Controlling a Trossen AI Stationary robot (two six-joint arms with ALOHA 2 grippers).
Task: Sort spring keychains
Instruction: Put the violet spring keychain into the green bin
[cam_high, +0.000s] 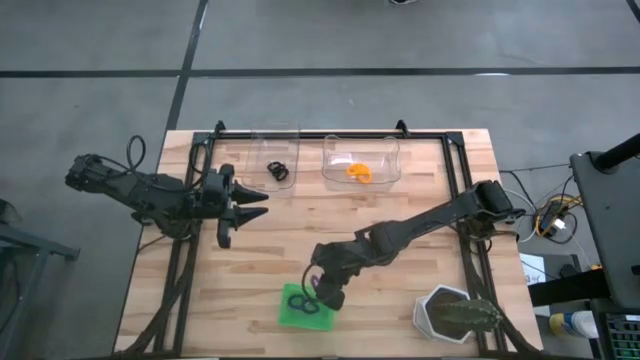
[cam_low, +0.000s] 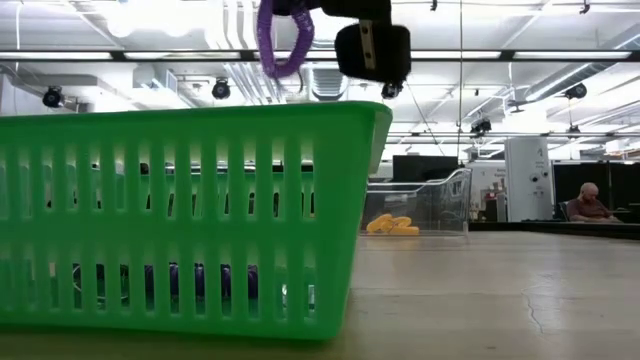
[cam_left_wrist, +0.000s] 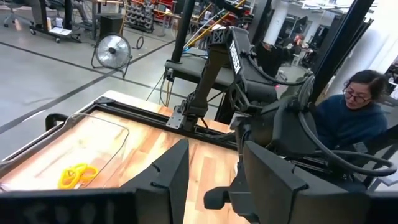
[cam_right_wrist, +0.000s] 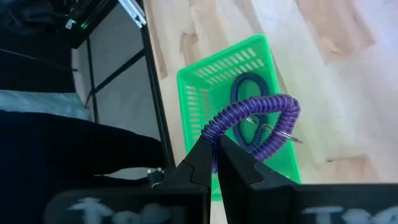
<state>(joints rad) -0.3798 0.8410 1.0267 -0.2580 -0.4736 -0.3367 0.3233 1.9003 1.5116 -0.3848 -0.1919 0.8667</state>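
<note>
My right gripper (cam_right_wrist: 216, 155) is shut on a purple spring keychain (cam_right_wrist: 258, 121) and hangs above the green square tray (cam_high: 290, 318). The low view shows this keychain (cam_low: 285, 40) clear of the tray's rim (cam_low: 200, 115). Dark coiled keychains (cam_right_wrist: 247, 93) lie on the tray's floor. At the table's far side stand two clear trays: one holds a black keychain (cam_high: 278, 170), the other orange keychains (cam_high: 360, 172). My left gripper (cam_high: 245, 212) waits open over the table's left part, touching nothing. My right gripper pinches the purple keychain's coil at one end of its loop (cam_right_wrist: 211, 132) between the two fingertips, coming from above and pointing down. The loop juts out sideways from the fingers, lifted clear above the green tray.
A white hexagonal pot with a plant (cam_high: 452, 315) sits at the table's near right corner. Black frame rails (cam_high: 330, 133) run along the far and side edges. Bare wood (cam_high: 300, 220) lies between the arms. A person (cam_left_wrist: 357, 118) sits beyond the table.
</note>
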